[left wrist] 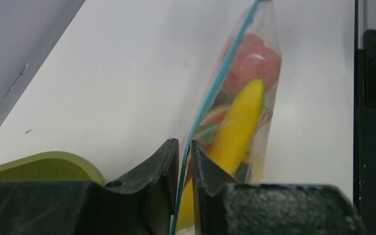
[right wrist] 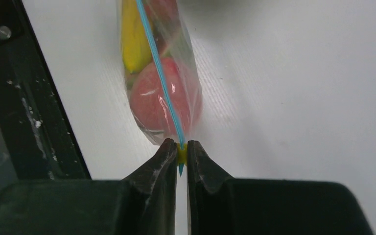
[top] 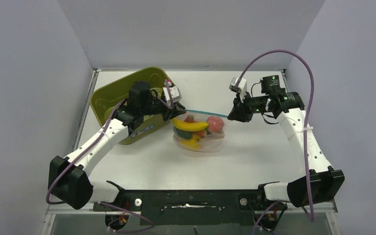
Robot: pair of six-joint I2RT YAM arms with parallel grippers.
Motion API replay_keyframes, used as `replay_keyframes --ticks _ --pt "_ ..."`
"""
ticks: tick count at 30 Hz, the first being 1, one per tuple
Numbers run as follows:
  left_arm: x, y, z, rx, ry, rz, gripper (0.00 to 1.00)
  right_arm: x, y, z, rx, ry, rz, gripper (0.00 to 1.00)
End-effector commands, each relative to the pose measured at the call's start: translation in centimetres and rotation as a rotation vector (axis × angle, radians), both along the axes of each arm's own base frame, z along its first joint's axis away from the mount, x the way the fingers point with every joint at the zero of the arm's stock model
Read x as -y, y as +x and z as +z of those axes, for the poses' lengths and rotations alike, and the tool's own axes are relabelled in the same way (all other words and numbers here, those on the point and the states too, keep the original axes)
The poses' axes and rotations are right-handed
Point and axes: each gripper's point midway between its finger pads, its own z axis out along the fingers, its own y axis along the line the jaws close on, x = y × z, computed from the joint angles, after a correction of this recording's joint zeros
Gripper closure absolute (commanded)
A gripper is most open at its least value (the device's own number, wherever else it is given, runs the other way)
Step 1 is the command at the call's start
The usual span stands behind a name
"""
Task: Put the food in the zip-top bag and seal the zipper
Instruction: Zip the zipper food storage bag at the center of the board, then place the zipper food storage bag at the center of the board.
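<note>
zipper (left wrist: 210,93) of the zip-top bag (top: 203,144) stretches straight between our two tools. we see the left gripper (left wrist: 181,152) closed narrow on the blue strip at one end, and the right gripper (right wrist: 181,149) pinching it at the other. the food (top: 191,125), yellow, red and green, sits inside the bag, which hangs above the white table (top: 254,156). an olive bin (top: 110,95) stands behind our left arm, toward the far-left corner. plain grey walls (top: 29,73) enclose the table.
</note>
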Motion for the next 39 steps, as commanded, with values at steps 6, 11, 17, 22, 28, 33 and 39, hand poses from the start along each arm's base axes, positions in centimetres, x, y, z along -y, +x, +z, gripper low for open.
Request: replay_keyframes --ticks 6,11,17,22,28,33,39 --pt "-1.2 4.3 7.9 0.136 -0.132 0.176 0.66 -3.5 -3.6 2.2 -0.339 0.223 -0.286 1.0" --pt "-1.6 5.7 9.2 0.135 -0.171 0.261 0.58 -1.0 -3.0 2.0 -0.347 0.244 -0.451 1.0" --pt "-2.3 6.9 10.1 0.12 -0.183 0.35 0.48 3.4 -0.4 0.0 -0.362 0.146 -0.7 1.0" --pt "-3.1 7.4 9.5 0.104 -0.163 0.41 0.47 6.8 2.0 -1.7 -0.311 0.077 -0.842 1.0" --pt "-3.9 8.0 8.1 0.057 -0.149 0.487 0.45 11.5 6.5 -3.4 -0.165 0.044 -0.963 0.98" --pt "-4.9 8.8 7.3 0.0 -0.155 0.588 0.41 15.3 8.1 -5.8 -0.161 -0.004 -1.044 0.9" --pt "-7.0 9.9 6.9 -0.029 -0.146 0.743 0.4 16.5 9.0 -4.1 -0.135 0.003 -1.136 0.61"
